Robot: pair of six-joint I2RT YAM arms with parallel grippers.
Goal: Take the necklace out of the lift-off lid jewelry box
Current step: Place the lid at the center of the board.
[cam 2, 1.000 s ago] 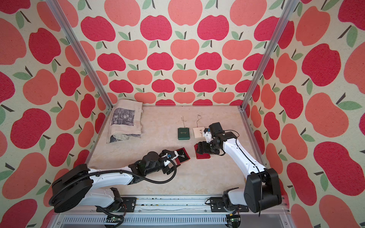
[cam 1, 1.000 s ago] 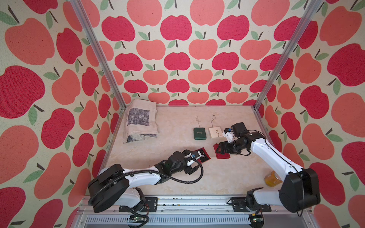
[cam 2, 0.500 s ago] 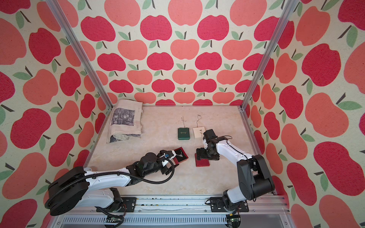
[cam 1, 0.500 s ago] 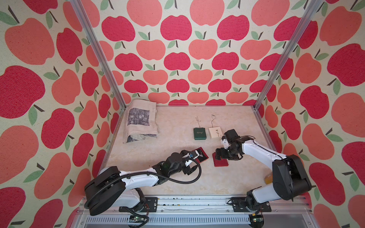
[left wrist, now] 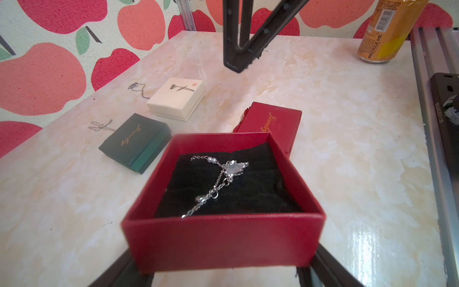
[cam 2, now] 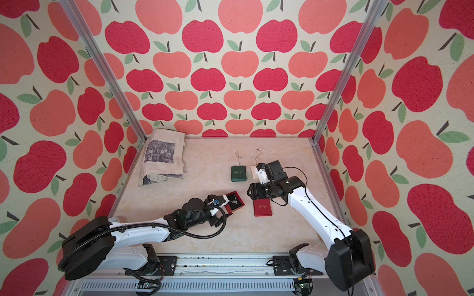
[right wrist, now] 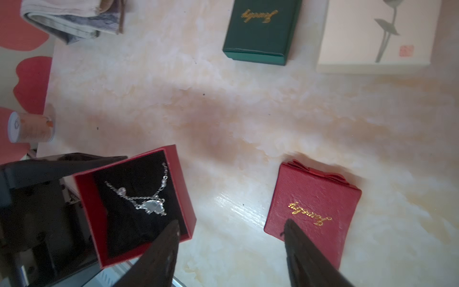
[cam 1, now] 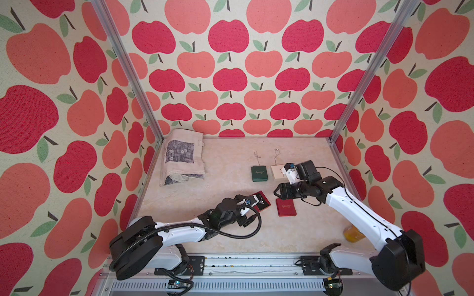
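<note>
**Lid's off, necklace sitting in the box**

Quick rundown of where things are. The small open red cardboard jewelry box [left wrist: 223,238] is held in the air above the middle of the pale marbled surface [cam 1: 218,179], a bit toward the near edge. The left fingers [left wrist: 119,272] are spread wide and clamped on it, one against each outer side wall, so that arm is grasping the box. Inside, the silver chain necklace with a pale pendant [left wrist: 219,180] lies loose on the black cushion, and nothing is touching it.

The flat red lid with gold script [cam 1: 285,207] lies on the surface lower down beside the raised box, on the side toward the right edge, with a strip of bare surface showing between them. The right fingers [right wrist: 159,256] are parted with nothing between them, so they're released. They hang in the air over the gap between box and lid. In the right wrist view one tip overlaps the box's corner and the other overlaps the lid's edge, but both top views show them up off both.

Farther back there's a closed dark green jewelry box [cam 1: 259,173] and a closed cream box [cam 1: 277,171] side by side, each with a thin chain lying beyond it toward the far edge. A folded printed cloth [cam 1: 183,156] is at the far left corner, and an orange drink can [cam 1: 354,233] stands by the near right corner.
</note>
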